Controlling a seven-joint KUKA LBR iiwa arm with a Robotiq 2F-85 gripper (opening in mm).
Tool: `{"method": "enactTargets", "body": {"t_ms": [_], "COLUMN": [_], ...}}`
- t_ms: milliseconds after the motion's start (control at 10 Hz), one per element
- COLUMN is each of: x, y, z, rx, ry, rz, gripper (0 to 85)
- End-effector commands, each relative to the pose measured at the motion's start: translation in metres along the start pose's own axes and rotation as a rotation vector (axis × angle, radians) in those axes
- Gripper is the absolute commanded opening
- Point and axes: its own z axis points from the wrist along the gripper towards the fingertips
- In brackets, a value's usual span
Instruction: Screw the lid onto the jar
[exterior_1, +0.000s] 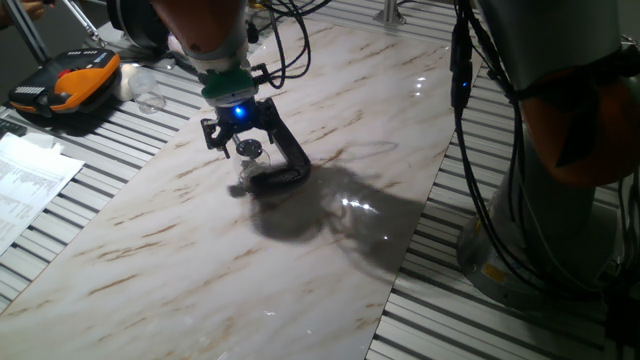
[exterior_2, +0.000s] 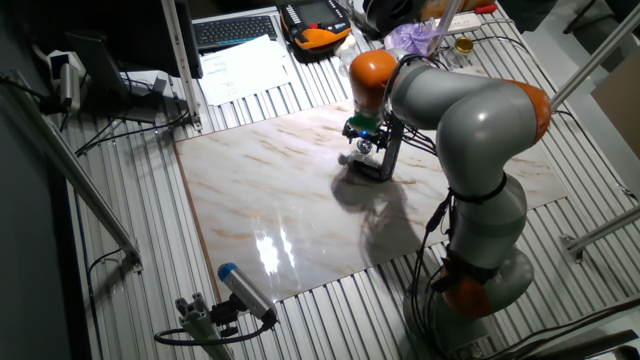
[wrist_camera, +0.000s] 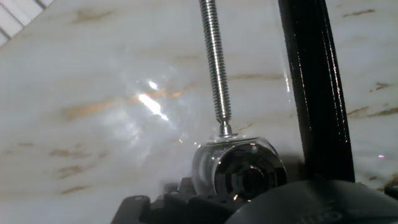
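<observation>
The jar (wrist_camera: 239, 167) is sitting on the marble worktop (exterior_1: 300, 250) inside a black C-clamp (wrist_camera: 317, 93), the clamp's threaded screw (wrist_camera: 214, 68) pressing down to its glass shoulder. The lid (wrist_camera: 245, 177) is showing as a shiny disc at the jar's mouth, though whether it is seated is hard to make out. The hand (exterior_1: 240, 130) is hovering right over the jar; its fingers are open.
</observation>
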Motion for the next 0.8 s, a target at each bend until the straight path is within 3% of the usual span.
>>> {"method": "enactTargets", "body": {"t_ms": [0,100,200,300,400,600,700], "x": [0.0,0.0021,0.0034,0.0021,0.0011,0.0032,0.0037], "y": [0.0001,0.0013,0.0012,0.0006,0.0007,-0.0012,-0.003], "z": [-0.0013,-0.0033,-0.0036,-0.0028,-0.0022,-0.0069,-0.0083], "rx": [-0.041,-0.04,-0.06,-0.074,-0.082,-0.085,-0.113], "ry": [-0.066,-0.047,-0.04,-0.053,-0.053,-0.107,-0.136], "rz": [-0.771,-0.817,-0.89,-1.027,-1.08,-1.125,-1.121], "gripper": [85.0,68.0,68.0,68.0,68.0,68.0,68.0]}}
